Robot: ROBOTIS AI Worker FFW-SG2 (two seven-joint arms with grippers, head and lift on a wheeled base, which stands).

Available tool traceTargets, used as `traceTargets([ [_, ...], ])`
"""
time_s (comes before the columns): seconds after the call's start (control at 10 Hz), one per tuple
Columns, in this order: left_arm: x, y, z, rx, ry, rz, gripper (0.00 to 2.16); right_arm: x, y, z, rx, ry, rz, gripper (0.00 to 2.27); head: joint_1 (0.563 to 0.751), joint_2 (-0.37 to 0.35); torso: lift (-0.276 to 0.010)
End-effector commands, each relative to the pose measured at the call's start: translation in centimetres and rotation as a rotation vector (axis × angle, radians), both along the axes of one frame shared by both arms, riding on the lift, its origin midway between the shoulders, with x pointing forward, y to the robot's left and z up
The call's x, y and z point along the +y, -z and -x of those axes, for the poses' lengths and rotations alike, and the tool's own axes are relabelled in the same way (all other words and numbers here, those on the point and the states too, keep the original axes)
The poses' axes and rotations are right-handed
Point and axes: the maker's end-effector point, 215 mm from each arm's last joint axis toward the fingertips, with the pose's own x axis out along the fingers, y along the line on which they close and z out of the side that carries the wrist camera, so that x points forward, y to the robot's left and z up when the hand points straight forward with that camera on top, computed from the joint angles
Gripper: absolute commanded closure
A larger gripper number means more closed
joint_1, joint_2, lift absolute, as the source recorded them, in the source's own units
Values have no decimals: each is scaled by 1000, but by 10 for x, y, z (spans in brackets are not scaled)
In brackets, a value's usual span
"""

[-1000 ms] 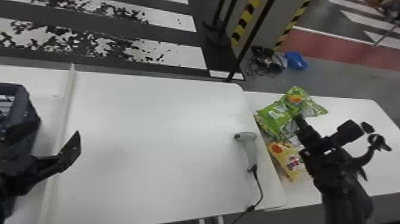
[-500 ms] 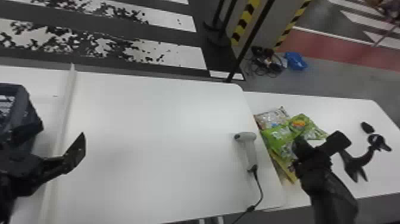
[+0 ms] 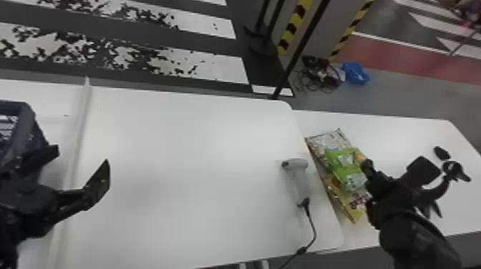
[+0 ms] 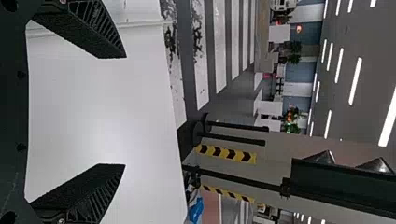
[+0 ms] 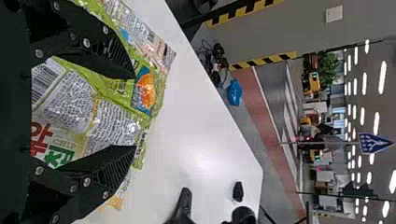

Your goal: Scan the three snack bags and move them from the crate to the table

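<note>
The three snack bags lie in an overlapping heap on the right-hand table: the green bag (image 3: pixel 340 161) on top, the silvery patterned bag (image 3: pixel 326 140) showing at its far side and the yellow bag (image 3: pixel 345 203) at its near side. The right gripper (image 3: pixel 395 169) is at the heap's right side, its arm coming up from the bottom right. In the right wrist view its fingers stand wide apart, with the green bag's printed wrapping visible across the gap. The scanner (image 3: pixel 297 179) lies just left of the bags on the middle table (image 3: pixel 186 171), its cable (image 3: pixel 314 229) running to the near edge. Beyond the right gripper, on the right-hand table (image 3: pixel 397 134), are a curved black object (image 3: pixel 455 171) and a small black oval one (image 3: pixel 442 152). At the far left, the left gripper (image 3: pixel 81 157) is near the crate (image 3: pixel 27 136), its fingers also spread wide, with nothing between them but a view of white tabletop and the raised strip (image 3: pixel 85 107). Past the tables, the floor carries broad white stripes (image 3: pixel 214 68) and a red band (image 3: pixel 393 53); tangled cables (image 3: pixel 318 75) and a blue bundle (image 3: pixel 355 73) lie near a black pole (image 3: pixel 299 50) and yellow-and-black hazard markings (image 3: pixel 293 28). Rows of ceiling lights (image 4: pixel 356 81) show in the wrist views.
</note>
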Motion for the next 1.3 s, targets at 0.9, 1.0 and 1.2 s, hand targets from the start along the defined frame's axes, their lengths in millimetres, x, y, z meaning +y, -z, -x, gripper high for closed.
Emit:
traceTargets([
  [0.9, 49, -6, 34, -18, -140, -14, 29, 415, -30, -21, 12, -793, -19, 93, 695, -164, -62],
  [1.0, 51, -9, 45, -38, -144, -8, 29, 435, -23, -8, 20, -825, -20, 103, 695, -93, -62],
  [1.2, 47, -12, 71, -49, -146, 17, 33, 438, -20, 24, -9, -831, -26, 110, 695, -26, -62],
])
